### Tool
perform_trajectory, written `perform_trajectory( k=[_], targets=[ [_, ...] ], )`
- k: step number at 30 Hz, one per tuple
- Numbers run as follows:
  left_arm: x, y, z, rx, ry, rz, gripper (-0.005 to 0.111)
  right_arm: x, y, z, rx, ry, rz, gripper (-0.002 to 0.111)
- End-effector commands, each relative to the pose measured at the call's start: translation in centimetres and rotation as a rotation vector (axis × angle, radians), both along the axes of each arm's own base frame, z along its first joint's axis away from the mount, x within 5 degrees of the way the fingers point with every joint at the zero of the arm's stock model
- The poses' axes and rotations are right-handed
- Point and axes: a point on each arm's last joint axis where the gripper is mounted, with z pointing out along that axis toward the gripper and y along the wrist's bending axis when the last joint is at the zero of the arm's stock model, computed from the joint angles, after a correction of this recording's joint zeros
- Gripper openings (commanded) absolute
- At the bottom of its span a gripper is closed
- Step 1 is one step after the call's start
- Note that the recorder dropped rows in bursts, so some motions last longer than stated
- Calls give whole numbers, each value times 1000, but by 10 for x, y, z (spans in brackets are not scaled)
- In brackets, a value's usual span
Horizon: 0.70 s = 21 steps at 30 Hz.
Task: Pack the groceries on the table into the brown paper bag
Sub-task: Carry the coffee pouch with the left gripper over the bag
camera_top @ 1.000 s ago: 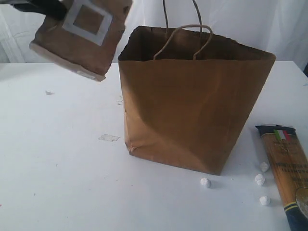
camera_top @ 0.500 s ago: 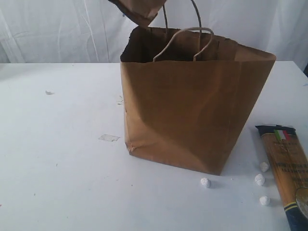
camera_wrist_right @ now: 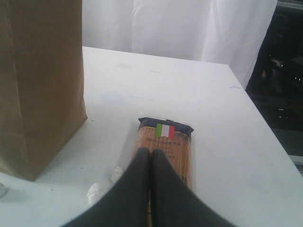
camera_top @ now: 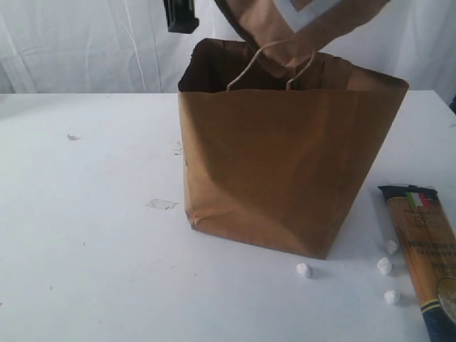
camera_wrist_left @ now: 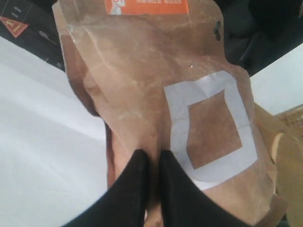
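The brown paper bag (camera_top: pixel 285 164) stands open in the middle of the table (camera_top: pixel 85 235). My left gripper (camera_wrist_left: pixel 152 158) is shut on a fold of the brown labelled pouch (camera_wrist_left: pixel 142 85). The pouch (camera_top: pixel 285 21) hangs tilted just over the bag's mouth, by the cord handles (camera_top: pixel 274 60). A black part of the left arm (camera_top: pixel 180 16) shows at the top edge. The long spaghetti packet (camera_top: pixel 424 249) lies flat on the table right of the bag. My right gripper (camera_wrist_right: pixel 150 155) is shut and empty, above the near end of the spaghetti packet (camera_wrist_right: pixel 173 142). The other groceries are out of view.
Three small white crumpled bits (camera_top: pixel 385 266) lie between the bag and the packet, with one more (camera_top: pixel 304 270) in front of the bag. A scrap of tape (camera_top: pixel 161 204) sits left of the bag. White curtains hang behind; the table's right edge (camera_wrist_right: pixel 265 137) is near the packet.
The left gripper has carried the pouch from the upper left, up and to the right, to a spot over the bag's mouth. The bag, the packet and the right gripper have not moved.
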Motion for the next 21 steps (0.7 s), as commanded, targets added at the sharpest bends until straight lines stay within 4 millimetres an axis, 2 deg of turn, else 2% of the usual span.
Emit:
perform_trajectory(
  k=[1,5,10,15,21],
  targets=[
    [-3,-4,11,-18,-160,33,0,0,0,0,-9,-12,-1,0],
    [4,-1,12,-14,-190,111,0,0,0,0,-9,-12,-1,0],
    [6,-1,9,-71,-45,137,0,0,0,0,-9,-12,-1,0],
    [8,-3,-13,-38,37,130,0,0,0,0,-9,-12,-1,0],
    [11,-3,-25,-21,63,154,0,0,0,0,5,-11,-4,0]
  ],
)
